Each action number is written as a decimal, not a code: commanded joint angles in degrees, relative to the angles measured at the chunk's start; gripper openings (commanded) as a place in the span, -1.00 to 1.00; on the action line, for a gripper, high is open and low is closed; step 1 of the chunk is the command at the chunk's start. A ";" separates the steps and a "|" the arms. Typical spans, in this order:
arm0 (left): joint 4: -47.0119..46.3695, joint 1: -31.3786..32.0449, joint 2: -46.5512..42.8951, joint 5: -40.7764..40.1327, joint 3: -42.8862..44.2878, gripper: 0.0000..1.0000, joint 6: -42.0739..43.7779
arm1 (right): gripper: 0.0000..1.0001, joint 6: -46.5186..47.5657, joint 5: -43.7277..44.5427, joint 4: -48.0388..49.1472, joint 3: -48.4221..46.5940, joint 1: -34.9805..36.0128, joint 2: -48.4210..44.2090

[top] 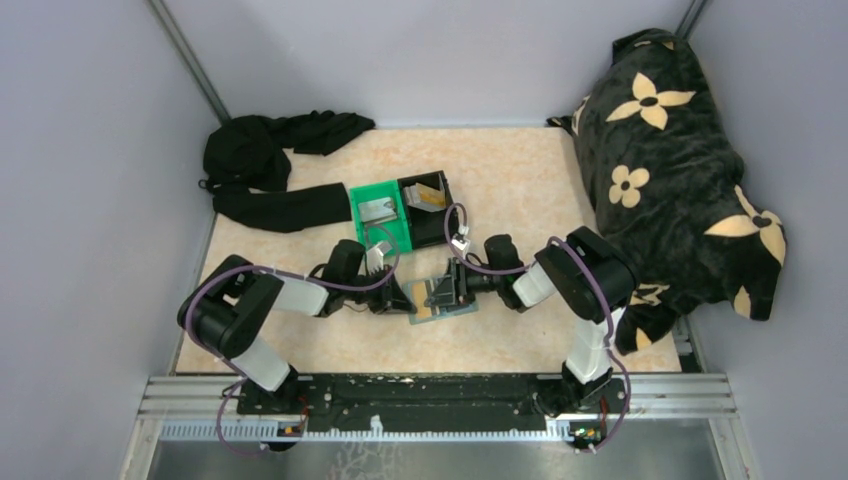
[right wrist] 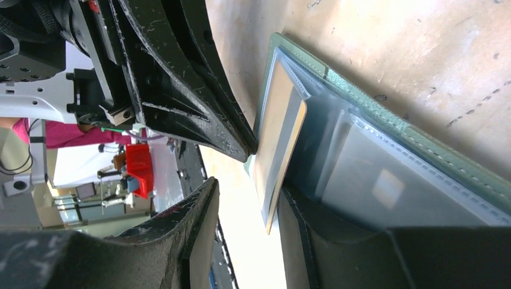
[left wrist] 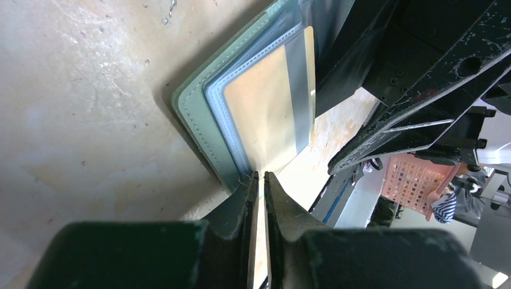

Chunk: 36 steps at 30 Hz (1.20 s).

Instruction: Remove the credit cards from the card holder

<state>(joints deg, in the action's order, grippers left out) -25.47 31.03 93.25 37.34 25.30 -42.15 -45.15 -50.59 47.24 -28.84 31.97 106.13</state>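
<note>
We hold the wallet, low at six o'clock on the table, by its edge with our closed left fingers from nine o'clock, so it stays put while our right fingers, spread from three o'clock, straddle the card edge, apparently to draw it out.

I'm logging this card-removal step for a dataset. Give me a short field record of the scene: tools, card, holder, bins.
left tool: shut on the card holder's edge
right tool: open, fingers around the credit card's raised edge
credit card: tan-gold with grey stripe, sticking partly out of the sleeve
card holder: lying open, grey-green
green bin: behind the holder, pale item inside
black bin: beside the green bin, tan item inside
progress: this card not yet free
</note>
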 commanded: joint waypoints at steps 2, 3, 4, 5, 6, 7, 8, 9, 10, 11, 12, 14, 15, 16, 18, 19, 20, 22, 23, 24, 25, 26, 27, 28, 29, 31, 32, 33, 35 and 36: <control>5.75 -0.71 0.29 -5.61 -1.07 -0.69 3.56 | -0.19 1.03 -1.30 -0.08 1.56 -0.71 -1.39; 5.55 -0.84 0.49 -5.43 -1.24 -0.69 3.47 | -0.19 1.03 -1.25 -0.05 1.72 -0.88 -1.49; 5.35 -0.94 0.59 -5.25 -1.33 -0.70 3.37 | -0.19 1.07 -1.25 -0.07 1.87 -0.99 -1.59; 5.11 -1.01 0.61 -5.05 -1.51 -0.70 3.27 | -0.19 1.15 -1.27 -0.17 1.99 -1.17 -1.59; 5.01 -1.03 0.49 -4.88 -1.62 -0.70 3.12 | -0.19 1.30 -1.18 -0.25 2.05 -1.32 -1.68; 4.99 -1.06 0.32 -4.78 -1.63 -0.70 3.21 | -0.19 1.41 -1.22 -0.45 2.07 -1.42 -1.63; 5.23 -1.09 0.16 -4.78 -1.58 -0.70 3.22 | -0.19 1.46 -1.26 -0.41 2.16 -1.54 -1.68; 5.52 -1.18 -0.09 -4.87 -1.47 -0.70 3.35 | -0.19 1.46 -1.24 -0.41 2.28 -1.72 -1.60; 5.71 -1.20 -0.31 -4.93 -1.42 -0.70 3.43 | -0.19 1.46 -1.25 -0.32 2.25 -1.80 -1.54; 6.01 -1.22 -0.58 -5.12 -1.29 -0.70 3.62 | -0.19 1.46 -1.34 -0.18 2.36 -1.89 -1.48; 6.34 -1.31 -0.61 -5.24 -1.20 -0.70 3.84 | -0.19 1.46 -1.39 -0.18 2.30 -1.96 -1.53; 6.37 -1.40 -0.62 -5.25 -1.24 -0.70 3.82 | -0.19 1.46 -1.52 -0.06 2.34 -2.07 -1.54; 6.35 -1.48 -0.60 -5.12 -1.34 -0.70 3.79 | -0.19 1.46 -1.53 -0.06 2.30 -2.08 -1.54; 6.25 -1.54 -0.68 -4.96 -1.42 -0.70 3.75 | -0.19 1.44 -1.49 -0.05 2.30 -2.13 -1.45; 6.30 -1.54 -1.21 -4.91 -1.59 -0.70 3.66 | -0.20 1.62 -1.37 -0.05 2.39 -2.17 -1.38; 6.36 -1.62 -1.49 -4.97 -1.71 -0.70 3.74 | -0.20 1.67 -1.36 -0.05 2.42 -2.17 -1.24; 6.58 -1.62 -1.71 -5.07 -1.62 -0.70 3.81 | -0.20 1.72 -1.21 0.03 2.41 -2.17 -1.10; 6.83 -1.67 -1.93 -5.25 -1.60 -0.70 4.00 | -0.20 1.64 -1.19 0.21 2.45 -2.17 -1.14; 6.87 -1.67 -1.93 -5.21 -1.61 -0.70 4.08 | -0.20 1.57 -1.24 0.37 2.40 -2.17 -1.19; 6.78 -1.74 -1.81 -5.26 -1.58 -0.70 4.05 | -0.20 1.55 -1.25 0.32 2.40 -2.17 -1.16; 6.61 -1.78 -1.66 -5.14 -1.58 -0.70 4.02 | -0.20 1.60 -1.27 0.29 2.39 -2.17 -1.19; 6.46 -1.84 -1.45 -4.96 -1.57 -0.70 4.02 | -0.20 1.63 -1.26 0.30 2.43 -2.17 -1.26; 6.27 -1.82 -1.29 -4.93 -1.64 -0.71 4.01 | -0.20 1.64 -1.20 0.30 2.46 -2.17 -1.34; 6.11 -1.77 -0.97 -4.97 -1.60 -0.71 4.01 | -0.21 1.60 -1.09 0.31 2.54 -2.17 -1.47; 6.01 -1.80 -0.65 -4.88 -1.59 -0.71 4.00 | -0.22 1.56 -1.02 0.20 2.63 -2.17 -1.48; 5.67 -1.82 -0.22 -4.69 -1.61 -0.71 3.89 | -0.26 1.49 -0.71 0.21 2.73 -2.25 -1.68; 5.50 -1.78 -0.06 -4.53 -1.63 -0.71 3.82 | -0.27 1.47 -0.68 0.22 2.79 -2.26 -1.76; 5.32 -1.84 0.04 -4.48 -1.53 -0.71 3.75 | -0.27 1.46 -0.72 0.22 2.89 -2.26 -1.94; 5.10 -1.85 0.29 -4.44 -1.50 -0.71 3.74 | -0.28 1.54 -0.65 -0.08 2.95 -2.34 -2.25; 5.06 -1.79 0.38 -4.39 -1.36 -0.71 3.74 | -0.28 1.63 -0.58 -0.24 2.97 -2.41 -2.31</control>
<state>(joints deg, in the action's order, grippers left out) -22.81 29.82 91.77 36.34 25.04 -40.66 -45.12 -51.72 47.37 -26.87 30.17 105.71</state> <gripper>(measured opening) 0.145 0.364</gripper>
